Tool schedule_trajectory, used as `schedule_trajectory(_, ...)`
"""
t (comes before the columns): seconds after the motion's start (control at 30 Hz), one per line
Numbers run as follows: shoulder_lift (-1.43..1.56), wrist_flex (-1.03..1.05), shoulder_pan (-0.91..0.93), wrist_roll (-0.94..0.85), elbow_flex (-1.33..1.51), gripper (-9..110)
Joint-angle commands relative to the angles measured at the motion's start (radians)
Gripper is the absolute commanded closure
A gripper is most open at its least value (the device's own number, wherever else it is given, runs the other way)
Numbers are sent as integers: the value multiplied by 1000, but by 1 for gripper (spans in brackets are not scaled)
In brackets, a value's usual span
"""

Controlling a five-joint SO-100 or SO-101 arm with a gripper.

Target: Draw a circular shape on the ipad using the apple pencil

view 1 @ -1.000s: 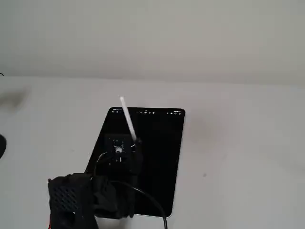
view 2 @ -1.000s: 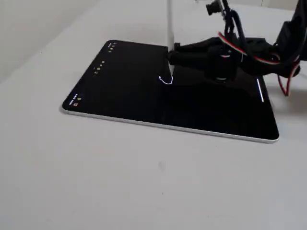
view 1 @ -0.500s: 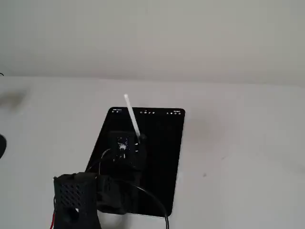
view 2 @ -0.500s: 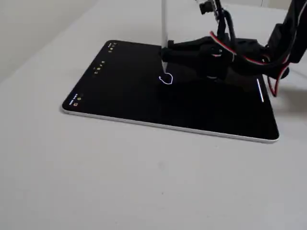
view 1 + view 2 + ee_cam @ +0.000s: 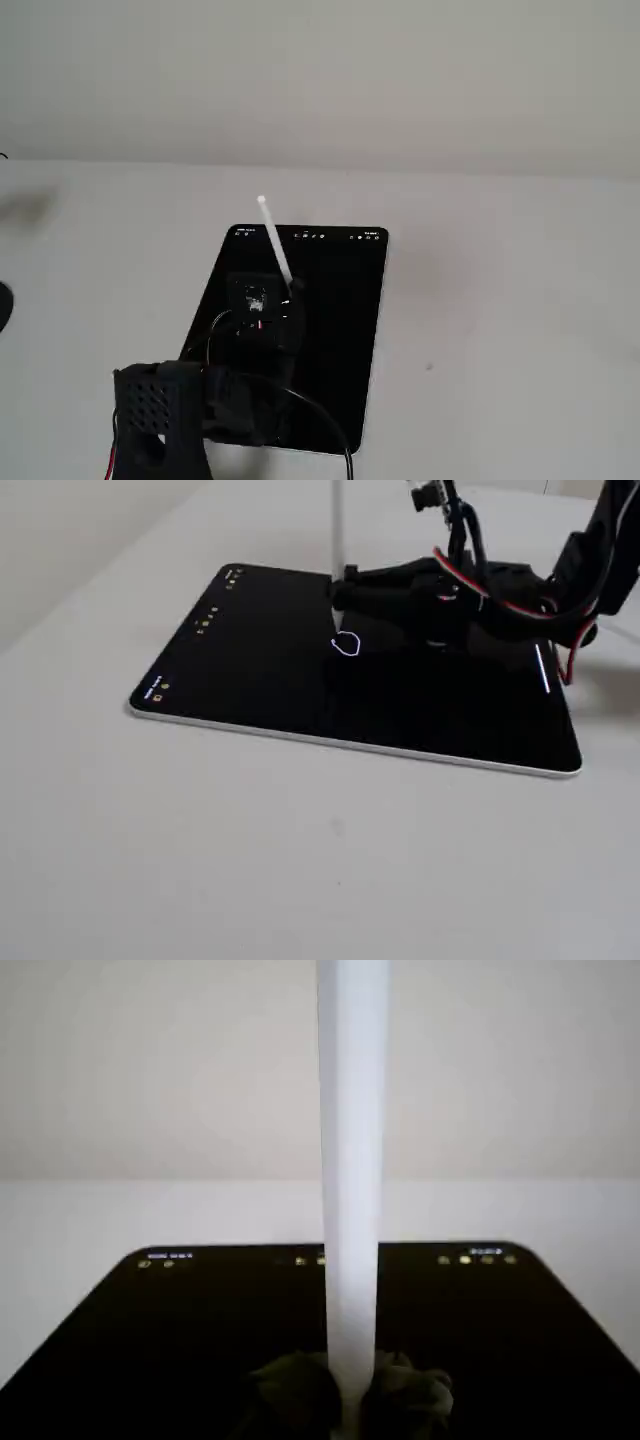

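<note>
Gripper [image 5: 340, 595] clamped shut on upright pencil [image 5: 337, 540], tip down on tablet [image 5: 250, 670] mid-frame so it closes the small white loop [image 5: 346, 645].

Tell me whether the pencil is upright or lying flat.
Upright. The pencil stands nearly vertical, held low by the gripper, its tip down at the iPad by the small white loop. It leans slightly in the other fixed view.
</note>
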Motion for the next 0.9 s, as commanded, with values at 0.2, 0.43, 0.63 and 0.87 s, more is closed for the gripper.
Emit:
schedule_trajectory(0.2,-5,-3,-34,-6,-38,101)
schedule_trajectory(0.43,-6,-8,-46,-2,-35,101)
schedule_trajectory(0.63,-14,-23,-58,2,-34,101)
schedule_trajectory(0.87,-2,-25,-55,32,-32,101)
